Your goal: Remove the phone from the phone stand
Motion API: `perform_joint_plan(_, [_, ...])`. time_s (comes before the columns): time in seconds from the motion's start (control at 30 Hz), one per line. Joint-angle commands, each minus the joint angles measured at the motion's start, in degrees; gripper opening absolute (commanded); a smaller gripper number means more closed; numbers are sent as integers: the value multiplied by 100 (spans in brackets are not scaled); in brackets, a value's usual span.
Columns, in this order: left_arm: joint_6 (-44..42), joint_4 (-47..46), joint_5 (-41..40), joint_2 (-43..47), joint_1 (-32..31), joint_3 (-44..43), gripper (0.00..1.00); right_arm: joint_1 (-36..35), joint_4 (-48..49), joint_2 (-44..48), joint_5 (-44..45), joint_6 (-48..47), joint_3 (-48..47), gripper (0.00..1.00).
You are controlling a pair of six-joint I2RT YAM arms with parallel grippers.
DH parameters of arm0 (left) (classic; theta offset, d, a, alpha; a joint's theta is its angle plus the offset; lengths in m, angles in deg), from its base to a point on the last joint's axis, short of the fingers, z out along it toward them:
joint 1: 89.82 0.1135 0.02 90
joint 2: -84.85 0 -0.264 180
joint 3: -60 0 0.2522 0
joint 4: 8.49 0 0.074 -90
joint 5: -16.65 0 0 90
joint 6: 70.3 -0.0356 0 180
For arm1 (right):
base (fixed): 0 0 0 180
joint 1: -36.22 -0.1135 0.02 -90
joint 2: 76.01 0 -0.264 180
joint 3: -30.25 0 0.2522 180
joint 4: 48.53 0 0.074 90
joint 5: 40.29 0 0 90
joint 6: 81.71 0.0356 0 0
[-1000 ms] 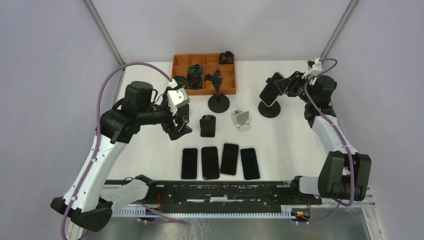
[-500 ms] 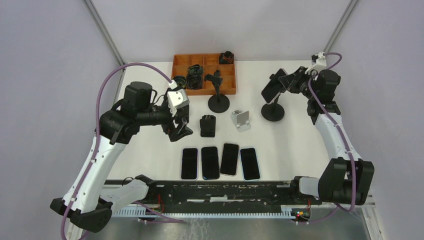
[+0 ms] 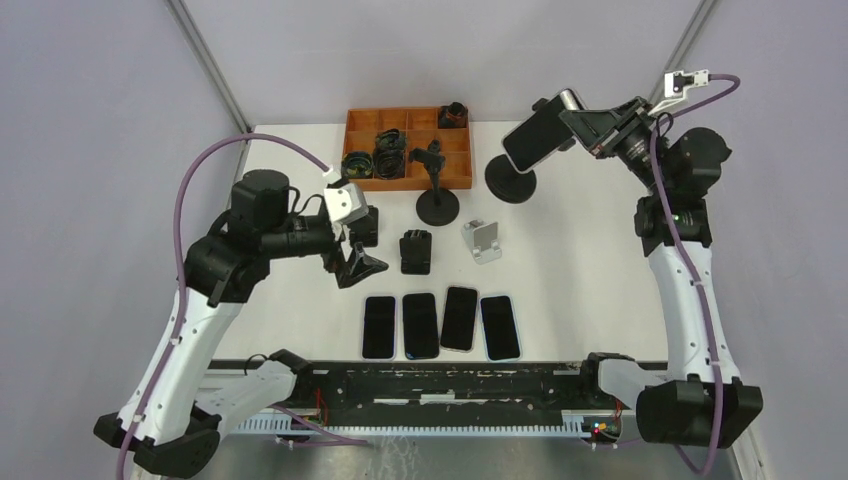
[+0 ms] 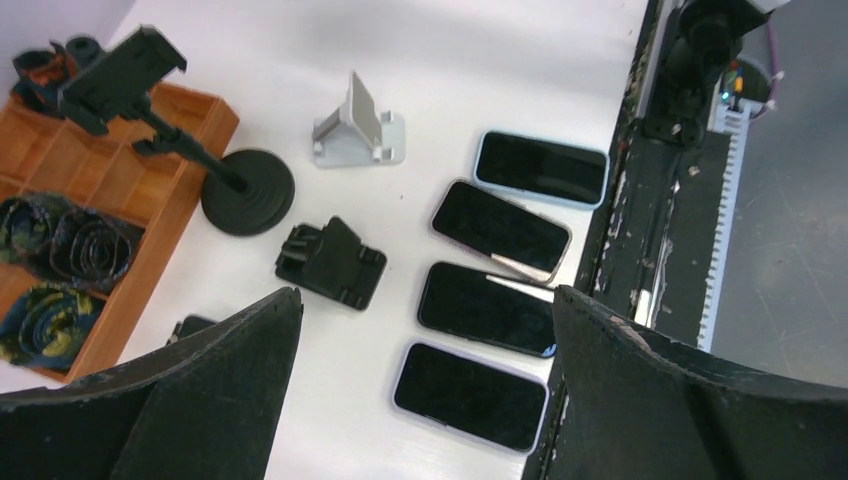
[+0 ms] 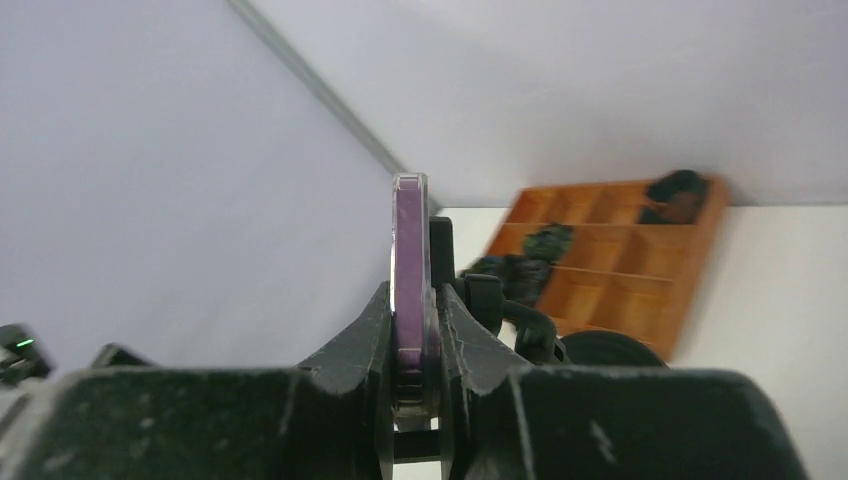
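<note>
1. Since a second ago my right pincer [image 3: 577,122] has swung up and toward eleven o'clock, carrying the slim purple-edged phone [image 3: 530,138]; the black round-based phone stand [image 3: 511,186] has shifted with it.
2. Right fingers [image 5: 350,350] are nipped tight on the phone's flat faces; my left pincer [image 3: 358,262] gapes wide, holding nothing.
3. Progress, as I judge it: phone gripped and raised at one o'clock, yet the stand's clamp seems to hang on behind it, so separation is left.
4. White tabletop [image 3: 600,290], orange wooden compartment tray [image 3: 400,184] at twelve o'clock, pale grey walls [image 3: 120,120] around.
</note>
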Motion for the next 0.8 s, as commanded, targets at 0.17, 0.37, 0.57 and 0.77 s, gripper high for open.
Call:
perform_joint_plan(0.17, [1272, -1978, 811, 613, -9, 589, 100, -1818, 1994, 577, -505, 2082, -94, 0])
perform_joint_plan(0.37, [1334, -2090, 971, 647, -8, 752, 100, -3072, 2438, 571, -354, 2314, 255, 0])
perform_joint_plan(0.57, [1616, -2449, 1438, 741, -8, 1012, 100, -4367, 2441, 282, 67, 2152, 202, 0])
perform_joint_plan(0.77, [1941, -2621, 2387, 729, -8, 1170, 100, -5511, 2610, -355, 321, 1941, -113, 0])
